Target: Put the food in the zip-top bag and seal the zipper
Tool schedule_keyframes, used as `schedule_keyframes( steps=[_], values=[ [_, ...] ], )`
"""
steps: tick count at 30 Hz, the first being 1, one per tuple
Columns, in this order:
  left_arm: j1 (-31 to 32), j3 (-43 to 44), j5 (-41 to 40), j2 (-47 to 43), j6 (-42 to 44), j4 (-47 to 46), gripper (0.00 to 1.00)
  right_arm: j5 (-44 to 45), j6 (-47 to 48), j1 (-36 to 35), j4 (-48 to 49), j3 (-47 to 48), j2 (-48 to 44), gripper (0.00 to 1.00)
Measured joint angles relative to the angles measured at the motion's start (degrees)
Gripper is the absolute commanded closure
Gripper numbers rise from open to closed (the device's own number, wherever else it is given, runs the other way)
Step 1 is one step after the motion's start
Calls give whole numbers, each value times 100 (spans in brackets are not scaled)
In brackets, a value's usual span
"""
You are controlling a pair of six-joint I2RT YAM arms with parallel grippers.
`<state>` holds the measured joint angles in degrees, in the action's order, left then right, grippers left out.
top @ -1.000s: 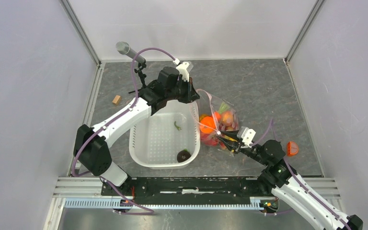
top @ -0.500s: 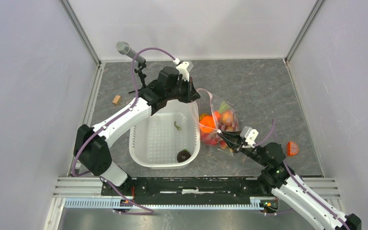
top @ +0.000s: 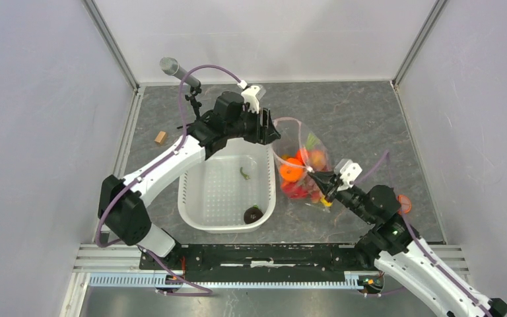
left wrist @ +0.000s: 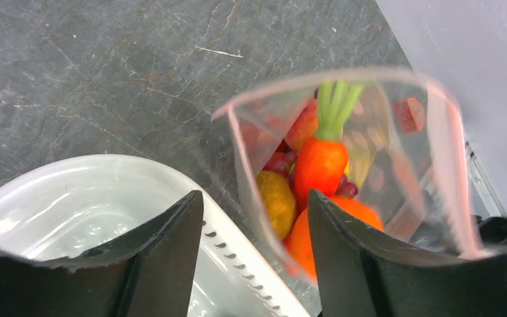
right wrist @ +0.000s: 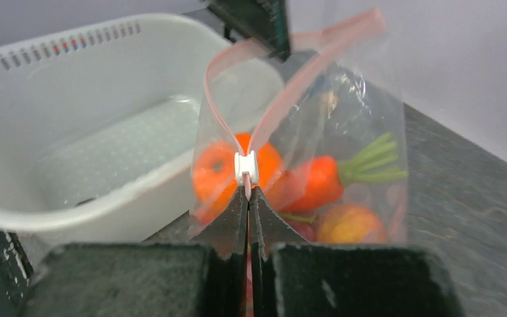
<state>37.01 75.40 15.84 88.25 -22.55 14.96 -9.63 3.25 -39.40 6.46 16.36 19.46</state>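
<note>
top external: grey table (top: 356,112), white walls (top: 264,39); left gripper (top: 269,134) agape, right gripper (top: 317,177) pinches zipper (right wrist: 245,168)

The left gripper (left wrist: 254,224) had its two black fingers (left wrist: 165,257) spread apart, with nothing pinched between them. Through the gap ran the rim of the white basin (left wrist: 105,191), which filled the near left. Just right of it the zip-top bag (left wrist: 386,172) gaped, its pale pink zipper (left wrist: 330,74) arched in an open loop. Inside lay an orange carrot (left wrist: 320,165) with its green top pointing far, a yellow fruit (left wrist: 278,198), an orange (left wrist: 360,214) and purple grapes (left wrist: 346,190). The grey marbled table (left wrist: 105,79) stretched beyond.
</note>
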Motion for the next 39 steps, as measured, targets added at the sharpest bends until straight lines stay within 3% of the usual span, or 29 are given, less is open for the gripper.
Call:
schedule_keyframes(
  steps=[7,12,20,27,32,36,39],
  values=[
    [0,758,-22,-494,673,826,7,800,291,9,-2317,2538,706,100],
    [-4,911,490,-1259,1169,809,9,651,584,7,-3545,3458,946,100],
    [236,990,2087,-1556,1886,293,12,-376,938,7,-4236,3866,793,100],
    [1193,1001,2778,-1152,3056,251,11,-1150,1145,7,-4225,3665,713,100],
    [1318,1097,3121,-901,3550,271,8,-1613,1410,7,-4232,3589,688,100],
    [1416,1480,3407,-776,3812,387,14,-1740,1593,4,-4251,3615,811,100],
    [1626,2249,3582,-466,4264,1005,16,-1727,1661,7,-4264,3668,857,100]
  ],
)
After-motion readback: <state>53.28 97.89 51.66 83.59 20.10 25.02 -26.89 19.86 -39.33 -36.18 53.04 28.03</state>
